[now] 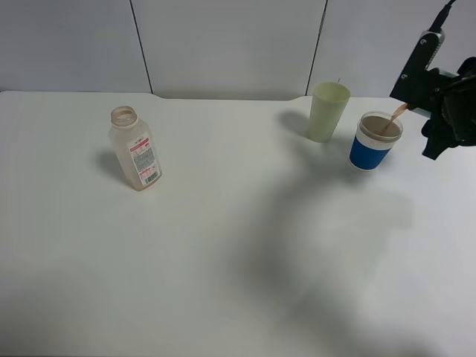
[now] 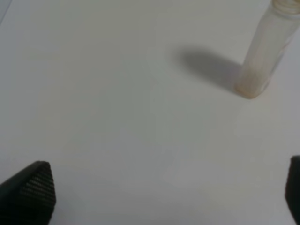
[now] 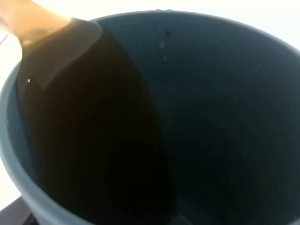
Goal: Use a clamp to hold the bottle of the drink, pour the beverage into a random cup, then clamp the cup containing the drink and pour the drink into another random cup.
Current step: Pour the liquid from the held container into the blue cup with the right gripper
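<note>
White tabletop is holding an emptied bottle at nine o'clock. At three o'clock, the right gripper is holding a tilted dark cup, streaming brown drink leftward into the blue cup just beside it; the left gripper is hanging open, holding nothing.

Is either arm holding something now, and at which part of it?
The right arm holds a tilted dark cup, pouring brown drink into the blue cup; where it is held cannot be seen. The left gripper is open and empty.
</note>
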Controlling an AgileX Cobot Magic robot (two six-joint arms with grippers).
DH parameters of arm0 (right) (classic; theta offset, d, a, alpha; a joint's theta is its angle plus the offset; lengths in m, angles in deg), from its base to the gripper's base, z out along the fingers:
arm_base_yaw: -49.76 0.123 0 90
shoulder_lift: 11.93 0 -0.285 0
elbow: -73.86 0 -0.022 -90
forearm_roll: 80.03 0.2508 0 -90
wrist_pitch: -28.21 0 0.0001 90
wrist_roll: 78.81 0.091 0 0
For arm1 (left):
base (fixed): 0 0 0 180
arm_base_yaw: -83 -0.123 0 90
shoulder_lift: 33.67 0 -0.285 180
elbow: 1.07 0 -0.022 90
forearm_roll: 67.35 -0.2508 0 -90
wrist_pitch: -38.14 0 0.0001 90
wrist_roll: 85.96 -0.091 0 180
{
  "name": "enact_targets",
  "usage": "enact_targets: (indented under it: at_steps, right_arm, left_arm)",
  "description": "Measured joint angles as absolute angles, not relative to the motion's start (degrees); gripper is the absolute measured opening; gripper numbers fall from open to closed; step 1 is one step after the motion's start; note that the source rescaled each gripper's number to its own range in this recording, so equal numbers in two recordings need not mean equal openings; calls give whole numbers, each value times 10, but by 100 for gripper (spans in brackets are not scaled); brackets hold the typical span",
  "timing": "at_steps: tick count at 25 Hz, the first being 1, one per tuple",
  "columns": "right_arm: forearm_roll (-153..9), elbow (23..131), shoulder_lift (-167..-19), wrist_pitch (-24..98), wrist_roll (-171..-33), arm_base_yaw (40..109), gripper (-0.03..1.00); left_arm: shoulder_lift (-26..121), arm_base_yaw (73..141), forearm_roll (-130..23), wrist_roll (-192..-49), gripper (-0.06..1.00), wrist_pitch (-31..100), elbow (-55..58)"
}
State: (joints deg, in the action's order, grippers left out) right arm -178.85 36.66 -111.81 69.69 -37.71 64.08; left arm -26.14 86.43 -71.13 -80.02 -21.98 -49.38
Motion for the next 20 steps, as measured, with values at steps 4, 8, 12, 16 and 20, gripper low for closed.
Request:
enact_targets:
  at_steps: [4,8,12,16,20]
  right_arm:
    - [-1788,367,-1118,698,-386,641,0]
    - [-1788,367,-1118,700,-389,641,0]
    - [-1788,367,-1118,700,-390,641,0]
    - [-1788,379,-1118,703,-390,642,0]
    - [-1790,396,-1118,715,-390,647,0]
  left_arm:
    - [-261,864,-711,-800,100,-220,-494]
    - [-261,864,-711,-800,100,-220,-494]
    - [-261,864,-711,-800,100,-220,-494]
    - [-261,864,-711,-800,100,-220,-494]
    - [-261,864,-711,-800,100,-220,-494]
